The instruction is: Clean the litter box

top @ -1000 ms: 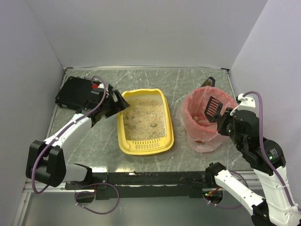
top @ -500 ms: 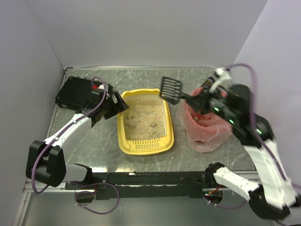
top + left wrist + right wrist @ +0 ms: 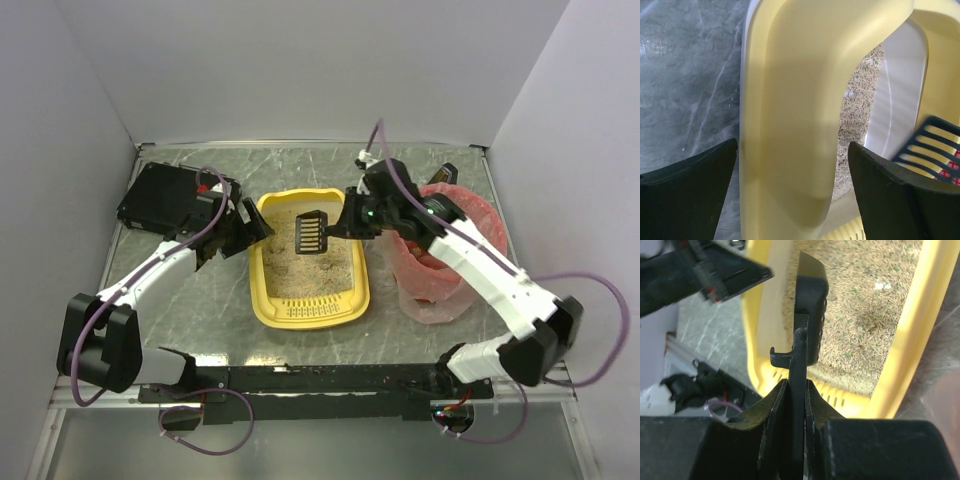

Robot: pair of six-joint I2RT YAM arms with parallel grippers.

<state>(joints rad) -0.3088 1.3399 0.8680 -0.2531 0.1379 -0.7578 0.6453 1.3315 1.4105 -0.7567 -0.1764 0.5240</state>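
The yellow litter box (image 3: 258,272) sits mid-table with beige litter (image 3: 310,265) in it. My right gripper (image 3: 352,224) is shut on the handle of a black slotted scoop (image 3: 313,233). The scoop's head hangs over the litter at the far end of the box. In the right wrist view the scoop (image 3: 810,295) stands edge-on above the litter (image 3: 865,300), its handle pinched in the right gripper (image 3: 796,385). My left gripper (image 3: 250,228) is open at the box's far-left corner. Its jaws straddle the yellow rim (image 3: 790,100), and the scoop (image 3: 932,145) shows beyond.
A pink-red bag-lined bin (image 3: 445,255) stands right of the litter box, under my right arm. A flat black box (image 3: 160,195) lies at the far left by the wall. White walls close in the table on three sides.
My right arm swung the scoop out of the bin, leftward and down, to over the litter at the box's far end. The left arm stayed put.
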